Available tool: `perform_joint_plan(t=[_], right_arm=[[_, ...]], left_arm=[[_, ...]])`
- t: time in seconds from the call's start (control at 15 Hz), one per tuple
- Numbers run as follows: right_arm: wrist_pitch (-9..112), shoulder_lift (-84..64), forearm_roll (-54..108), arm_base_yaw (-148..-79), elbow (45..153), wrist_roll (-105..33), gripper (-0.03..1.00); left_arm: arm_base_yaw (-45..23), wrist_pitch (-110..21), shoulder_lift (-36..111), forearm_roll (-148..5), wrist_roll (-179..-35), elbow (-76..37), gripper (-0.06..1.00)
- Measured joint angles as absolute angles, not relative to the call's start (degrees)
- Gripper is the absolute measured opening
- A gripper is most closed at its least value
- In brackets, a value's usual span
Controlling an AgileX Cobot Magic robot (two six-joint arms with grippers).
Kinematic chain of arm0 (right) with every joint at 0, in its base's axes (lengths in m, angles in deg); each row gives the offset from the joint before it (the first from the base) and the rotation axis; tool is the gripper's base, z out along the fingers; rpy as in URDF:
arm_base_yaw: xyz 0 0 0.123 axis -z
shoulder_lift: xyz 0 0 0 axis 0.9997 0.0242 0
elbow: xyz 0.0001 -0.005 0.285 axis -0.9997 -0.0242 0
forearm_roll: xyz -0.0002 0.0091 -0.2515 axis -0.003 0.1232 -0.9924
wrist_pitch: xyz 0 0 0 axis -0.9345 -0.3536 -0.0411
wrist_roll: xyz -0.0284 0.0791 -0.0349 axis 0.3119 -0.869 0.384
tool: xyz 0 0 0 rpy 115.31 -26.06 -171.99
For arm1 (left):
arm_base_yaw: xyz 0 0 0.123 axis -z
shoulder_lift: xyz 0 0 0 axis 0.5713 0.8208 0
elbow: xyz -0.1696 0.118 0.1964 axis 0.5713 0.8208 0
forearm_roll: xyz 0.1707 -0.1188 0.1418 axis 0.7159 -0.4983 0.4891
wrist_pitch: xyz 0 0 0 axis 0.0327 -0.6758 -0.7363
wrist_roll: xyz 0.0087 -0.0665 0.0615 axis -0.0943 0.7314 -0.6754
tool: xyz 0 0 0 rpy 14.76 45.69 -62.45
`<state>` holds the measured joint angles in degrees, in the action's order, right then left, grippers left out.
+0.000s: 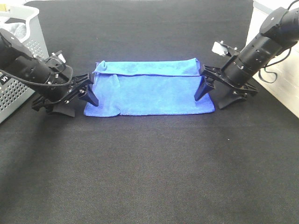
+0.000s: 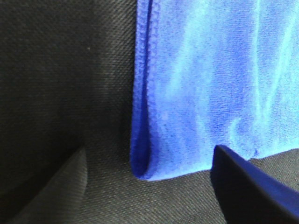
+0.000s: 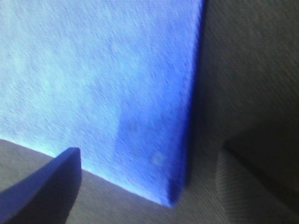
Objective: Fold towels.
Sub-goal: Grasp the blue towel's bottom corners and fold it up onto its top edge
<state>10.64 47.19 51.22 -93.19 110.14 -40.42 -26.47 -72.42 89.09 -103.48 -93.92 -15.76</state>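
The blue towel (image 1: 149,91) lies flat in the middle of the black table (image 1: 149,177), folded into a long strip with a narrower flap along its far edge. My left gripper (image 1: 77,103) is low at its near left corner, open, with one finger over the cloth and one outside it. In the left wrist view, the folded towel corner (image 2: 210,84) lies between the fingers of the left gripper (image 2: 149,196). My right gripper (image 1: 215,96) stands open astride the near right corner. The right wrist view shows that towel corner (image 3: 93,84) between the spread fingers of the right gripper (image 3: 159,186).
A grey perforated basket (image 1: 18,56) with a grey cloth (image 1: 14,25) inside stands at the far left, just behind my left arm. A white surface (image 1: 280,93) borders the table on the right, behind my right arm.
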Motion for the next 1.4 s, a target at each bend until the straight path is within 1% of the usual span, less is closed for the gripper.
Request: perform_joint_plan(t=[0.2, 0.27, 0.33, 0.4, 0.47, 0.53, 0.6, 0.67, 0.73, 0.93, 1.0, 1.13, 1.27, 1.4], right_arm=[[11.3, 48.2, 54.7, -93.2, 110.1, -38.8, 0.75], [11.3, 49.0, 58.4, -93.2, 110.4, -37.1, 0.72], [11.3, 49.7, 61.1, -93.2, 110.4, -35.9, 0.65], [11.3, 50.2, 62.3, -93.2, 110.4, -35.4, 0.56], [11.4, 50.6, 62.6, -93.2, 110.4, -35.3, 0.43], [11.4, 50.9, 62.6, -93.1, 110.4, -35.4, 0.29], [11.4, 51.1, 62.3, -92.8, 110.3, -35.9, 0.15], [11.0, 51.4, 62.0, -92.3, 110.2, -36.5, 0.03], [10.3, 51.4, 62.0, -91.9, 110.2, -37.2, 0.00], [6.5, 49.3, 61.3, -89.8, 110.2, -37.5, 0.00], [4.5, 48.2, 60.8, -89.4, 110.2, -37.5, 0.00], [2.9, 46.7, 59.6, -89.2, 108.9, -37.6, 0.00], [3.2, 44.2, 59.0, -89.3, 104.2, -37.6, 0.00], [5.4, 41.2, 59.0, -89.4, 96.8, -37.2, 0.00]], left_arm=[[-25.1, -71.2, 89.8, -103.9, -93.9, -15.9, 0.71], [-24.1, -70.4, 90.0, -104.4, -93.9, -16.1, 0.71], [-23.7, -69.8, 90.1, -104.5, -93.9, -16.2, 0.68], [-23.6, -69.3, 90.4, -104.7, -93.7, -16.2, 0.59], [-23.6, -68.8, 90.6, -104.8, -93.6, -16.2, 0.45], [-23.6, -68.6, 91.0, -104.8, -93.6, -16.2, 0.25], [-23.6, -68.6, 91.2, -104.7, -93.7, -16.2, 0.08], [-23.6, -68.7, 91.3, -104.3, -93.9, -16.2, 0.02], [-23.6, -69.0, 91.1, -103.8, -93.9, -16.2, 0.02], [-25.0, -73.9, 88.9, -101.4, -94.0, -16.1, 0.02], [-26.0, -77.6, 87.7, -100.4, -94.0, -15.9, 0.02], [-26.5, -79.7, 86.3, -99.6, -94.1, -14.8, 0.02], [-26.5, -80.6, 83.4, -98.8, -94.1, -11.1, 0.02], [-26.5, -80.8, 80.9, -97.6, -94.1, -5.7, 0.02]])
